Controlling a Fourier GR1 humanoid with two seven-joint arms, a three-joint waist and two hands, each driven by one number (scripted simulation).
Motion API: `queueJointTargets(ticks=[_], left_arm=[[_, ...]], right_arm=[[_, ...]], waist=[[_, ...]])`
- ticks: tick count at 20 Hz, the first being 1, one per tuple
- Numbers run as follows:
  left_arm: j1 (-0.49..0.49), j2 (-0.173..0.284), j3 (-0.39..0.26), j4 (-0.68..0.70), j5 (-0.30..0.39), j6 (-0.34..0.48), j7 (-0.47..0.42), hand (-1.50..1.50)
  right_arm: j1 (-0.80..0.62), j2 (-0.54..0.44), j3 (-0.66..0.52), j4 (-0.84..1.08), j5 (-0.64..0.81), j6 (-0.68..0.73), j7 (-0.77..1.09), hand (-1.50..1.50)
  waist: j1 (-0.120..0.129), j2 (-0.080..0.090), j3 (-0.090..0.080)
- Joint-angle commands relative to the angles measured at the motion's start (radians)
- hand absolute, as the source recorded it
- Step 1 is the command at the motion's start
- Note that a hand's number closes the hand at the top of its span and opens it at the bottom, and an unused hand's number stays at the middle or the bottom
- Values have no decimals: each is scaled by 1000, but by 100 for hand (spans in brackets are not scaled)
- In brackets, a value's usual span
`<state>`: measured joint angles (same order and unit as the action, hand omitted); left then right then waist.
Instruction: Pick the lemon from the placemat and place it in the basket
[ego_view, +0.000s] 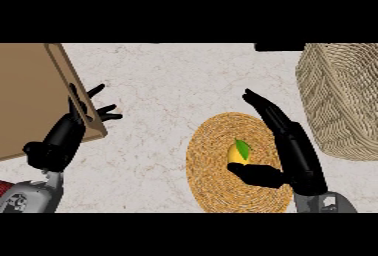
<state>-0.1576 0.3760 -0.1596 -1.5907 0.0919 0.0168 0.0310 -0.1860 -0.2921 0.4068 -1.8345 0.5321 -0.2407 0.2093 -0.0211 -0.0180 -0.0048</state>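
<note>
A yellow lemon (237, 153) with a green leaf lies near the middle of a round woven placemat (214, 175). My right hand (295, 150) is over the placemat's right side, open, fingers stretched away from me and the thumb just below the lemon, partly covering it. The woven basket (341, 100) stands at the right edge, beyond the right hand. At the left, my left hand (70, 130) rests open with fingers spread, over the edge of a wooden board.
A brown wooden cutting board (33, 95) with a handle slot fills the upper left. A dark object (279, 47) sits at the top edge, left of the basket. A red object (4, 187) shows at the lower left corner.
</note>
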Motion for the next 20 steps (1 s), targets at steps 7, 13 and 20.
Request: queueJointTargets(ticks=[7,13,20], left_arm=[[-17,0,22,-13,14,-11,2,0],[-7,-16,20,3,16,-37,-17,0],[12,-15,45,-23,15,-68,-8,0]], right_arm=[[-109,-253,15,-238,-11,567,527,-150],[-192,-232,-89,-395,-335,820,819,-150],[-227,-296,-213,-505,-540,819,1000,-150]], waist=[[-4,5,-2],[12,13,2],[20,14,3]])
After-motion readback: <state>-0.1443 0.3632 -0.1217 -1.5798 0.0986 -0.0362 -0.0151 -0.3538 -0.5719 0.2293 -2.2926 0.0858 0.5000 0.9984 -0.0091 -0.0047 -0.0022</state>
